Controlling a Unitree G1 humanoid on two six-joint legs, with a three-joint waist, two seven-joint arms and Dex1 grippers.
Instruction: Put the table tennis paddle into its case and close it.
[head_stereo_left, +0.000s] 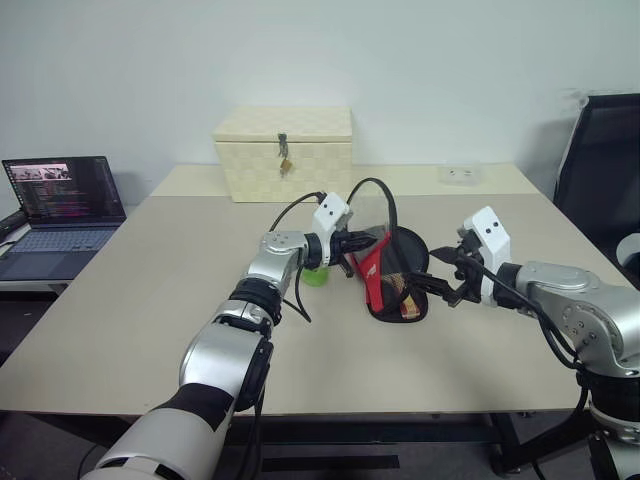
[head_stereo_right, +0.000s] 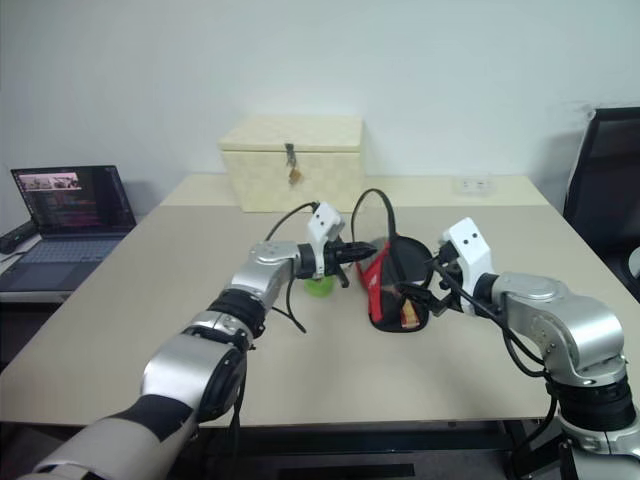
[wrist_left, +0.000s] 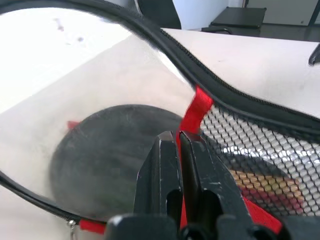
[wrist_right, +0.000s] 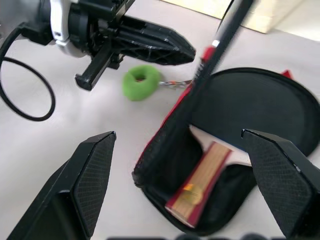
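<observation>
Pinching the floppy lid of the soft case (head_stereo_left: 395, 275) mid-tabletop, the left gripper (head_stereo_left: 348, 243) lifts it by its red tab, right gripper (head_stereo_left: 447, 274) spread empty, paddle (wrist_right: 202, 181) inside.

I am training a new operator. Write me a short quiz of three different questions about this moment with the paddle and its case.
1. True or false: the table tennis paddle already lies inside its case.
2. What does the left gripper pinch? A) the green tag B) the red tab on the lid of the case C) the handle of the paddle
3. Fill in: the jaws of the right gripper stand ____.

Key: 1 true; 2 B; 3 open.
</observation>
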